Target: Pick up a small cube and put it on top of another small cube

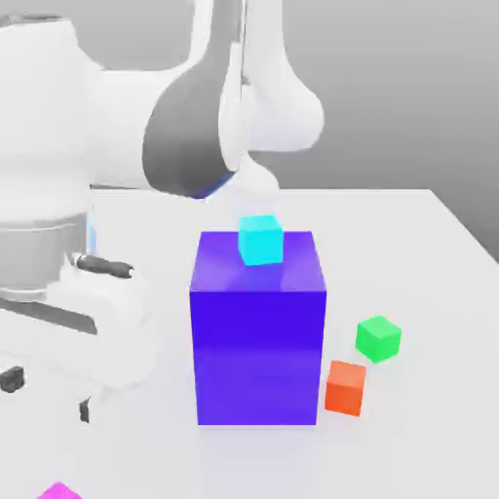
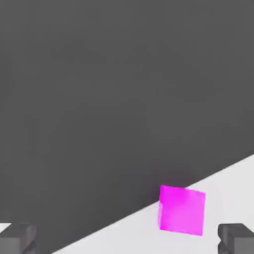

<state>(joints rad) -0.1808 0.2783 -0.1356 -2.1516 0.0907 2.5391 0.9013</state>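
Observation:
A small magenta-pink cube (image 2: 182,209) rests on the white table close to its edge, with dark floor beyond. In the hand view my gripper (image 2: 127,240) is open; its two dark fingertips (image 2: 17,238) stand wide apart with nothing between them, and the cube lies ahead of them, untouched. In the exterior view the same magenta cube (image 1: 58,490) peeks in at the lower left corner, below the white arm (image 1: 97,322).
A big blue-purple block (image 1: 258,331) stands mid-table with a cyan cube (image 1: 260,240) on top. A green cube (image 1: 378,338) and an orange cube (image 1: 345,387) sit on the table (image 1: 419,292) at the block's right in the exterior view.

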